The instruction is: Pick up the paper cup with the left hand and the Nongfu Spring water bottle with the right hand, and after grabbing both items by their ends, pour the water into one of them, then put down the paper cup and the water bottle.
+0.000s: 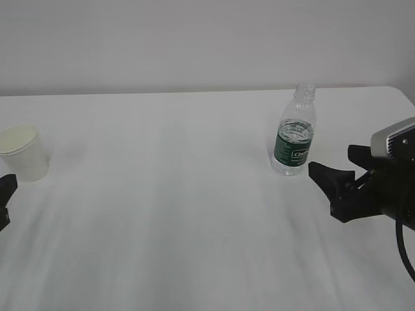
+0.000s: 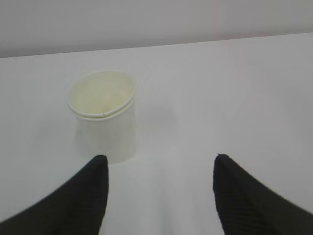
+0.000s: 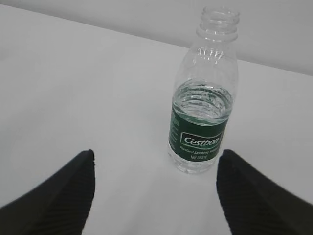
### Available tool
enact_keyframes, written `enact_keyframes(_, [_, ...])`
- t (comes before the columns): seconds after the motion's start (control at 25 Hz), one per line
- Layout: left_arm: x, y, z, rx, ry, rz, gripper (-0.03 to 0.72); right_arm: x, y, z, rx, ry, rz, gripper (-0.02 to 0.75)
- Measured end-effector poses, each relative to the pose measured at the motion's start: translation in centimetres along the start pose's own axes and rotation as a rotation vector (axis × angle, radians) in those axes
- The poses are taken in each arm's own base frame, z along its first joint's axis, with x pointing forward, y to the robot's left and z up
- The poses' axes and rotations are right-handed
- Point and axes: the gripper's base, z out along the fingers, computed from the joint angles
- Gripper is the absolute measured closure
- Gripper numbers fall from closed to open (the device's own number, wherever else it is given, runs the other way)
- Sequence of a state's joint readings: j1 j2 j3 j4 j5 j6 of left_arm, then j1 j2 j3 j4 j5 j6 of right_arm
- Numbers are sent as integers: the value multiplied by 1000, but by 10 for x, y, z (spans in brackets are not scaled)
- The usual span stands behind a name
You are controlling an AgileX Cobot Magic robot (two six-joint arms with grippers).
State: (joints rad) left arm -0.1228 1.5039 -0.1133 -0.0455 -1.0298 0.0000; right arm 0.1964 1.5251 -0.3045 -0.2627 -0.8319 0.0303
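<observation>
The white paper cup (image 1: 24, 153) stands upright at the table's far left, its cream inside showing (image 2: 103, 117). My left gripper (image 2: 159, 159) is open just short of the cup, which sits ahead and left of the gap between the fingers. Only its tip (image 1: 5, 193) shows at the left edge of the exterior view. The uncapped water bottle (image 1: 295, 133) with a dark green label stands upright on the right, water (image 3: 203, 95) filling its lower part. My right gripper (image 1: 331, 161) is open and empty, low over the table, close to the bottle (image 3: 203, 117) without touching it.
The white table (image 1: 168, 214) stretches between cup and bottle with a plain pale wall behind. Its back edge runs just beyond the bottle, and its right corner lies near the right arm.
</observation>
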Motion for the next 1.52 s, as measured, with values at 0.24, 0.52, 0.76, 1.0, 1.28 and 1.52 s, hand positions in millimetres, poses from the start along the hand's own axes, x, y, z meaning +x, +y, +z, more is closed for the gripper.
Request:
enact_keyframes(0.24, [12, 0, 1, -2, 13, 4, 204, 6, 1, 5, -7, 9, 8, 148])
enact_keyframes(0.52, [37, 1, -3, -9, 139, 9, 204, 5, 1, 5, -8, -10, 9, 148])
enact_keyframes(0.76, [41, 2, -3, -11, 162, 9, 204, 12, 1, 9, -14, 16, 16, 148])
enact_keyframes(1.0, [41, 2, -3, -11, 162, 9, 204, 24, 3, 18, -28, 2, 37, 148])
enact_keyframes(1.28, [41, 2, -3, -11, 162, 9, 205, 35, 1, 26, -9, -22, 72, 148])
enact_keyframes(1.52, [41, 2, -3, -11, 162, 9, 204, 49, 0, 30, 11, 20, 53, 148])
